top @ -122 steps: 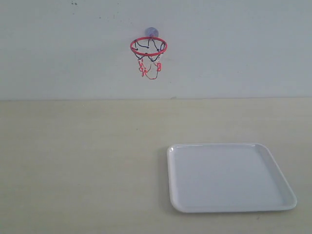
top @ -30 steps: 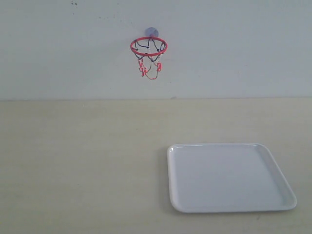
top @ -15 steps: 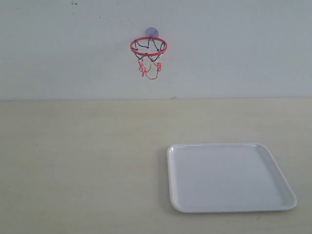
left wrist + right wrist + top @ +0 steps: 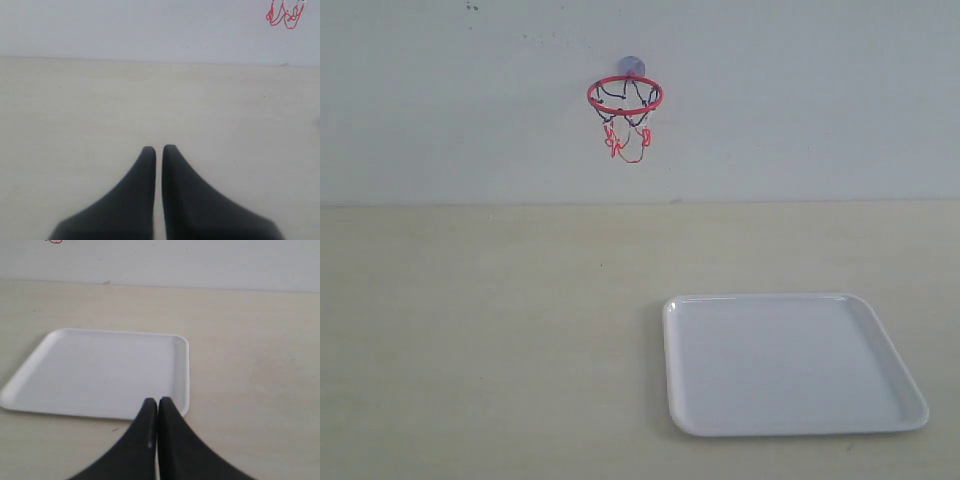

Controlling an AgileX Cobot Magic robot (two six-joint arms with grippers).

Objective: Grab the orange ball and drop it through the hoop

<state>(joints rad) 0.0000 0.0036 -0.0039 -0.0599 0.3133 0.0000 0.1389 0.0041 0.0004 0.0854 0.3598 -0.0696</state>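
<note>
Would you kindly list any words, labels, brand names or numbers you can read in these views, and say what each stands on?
None: no readable text shows on the hoop, the white tray, the wall, the table, the left fingers or the right fingers.

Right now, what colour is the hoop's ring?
Red. The hoop's ring shows best in the exterior view.
</note>
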